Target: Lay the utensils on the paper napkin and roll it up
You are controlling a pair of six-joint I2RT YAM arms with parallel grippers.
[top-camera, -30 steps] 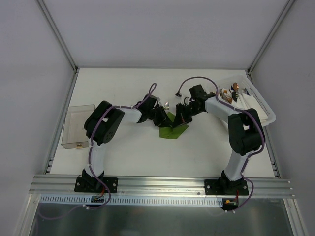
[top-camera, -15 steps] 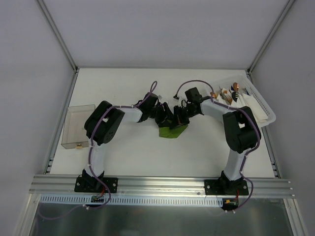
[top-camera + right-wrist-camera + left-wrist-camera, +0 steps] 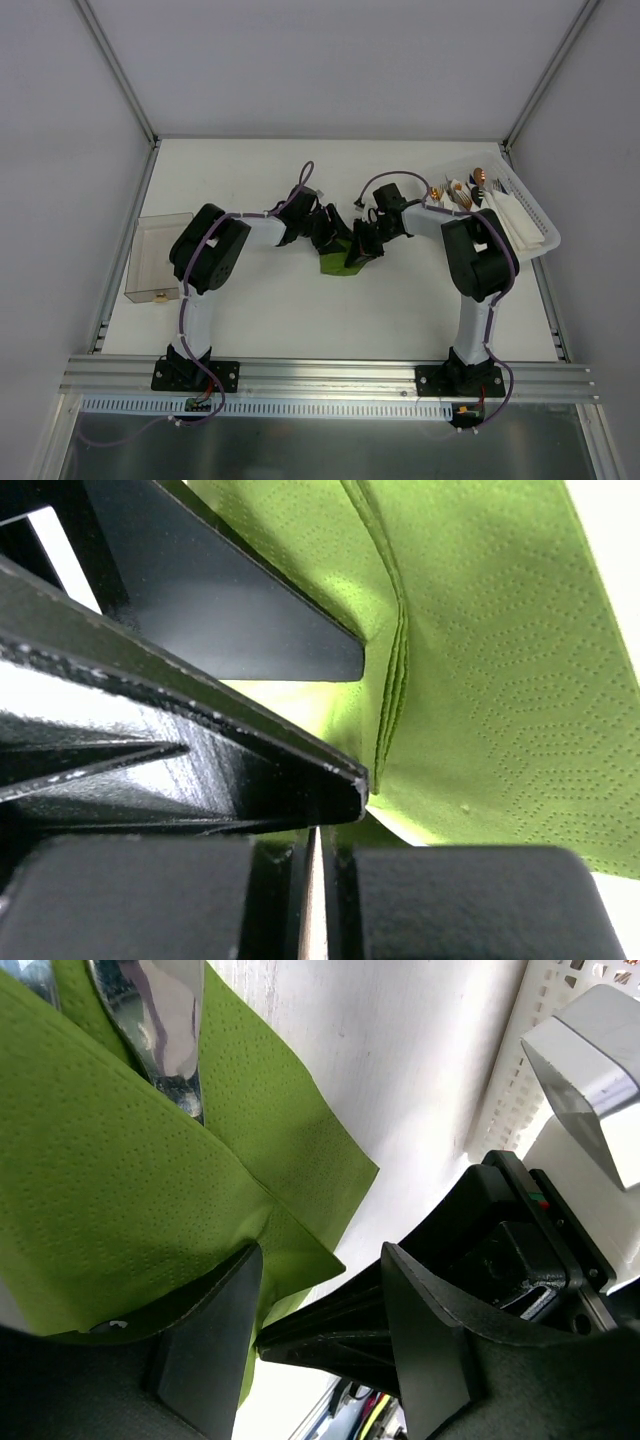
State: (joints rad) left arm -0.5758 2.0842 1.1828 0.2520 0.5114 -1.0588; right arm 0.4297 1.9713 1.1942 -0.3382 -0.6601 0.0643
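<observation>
The olive-green paper napkin [image 3: 342, 266] lies partly folded mid-worktop [image 3: 260, 300], with at least two of the utensils [image 3: 160, 1020] resting on it. The left hand [image 3: 320, 1330] stands half-spread at its edge. The right hand [image 3: 313, 900] is pressed closed beside the fold. The paper looks limp and easily torn, so pinch the layered edge gently; the cutlery is stiff and slippery.
</observation>
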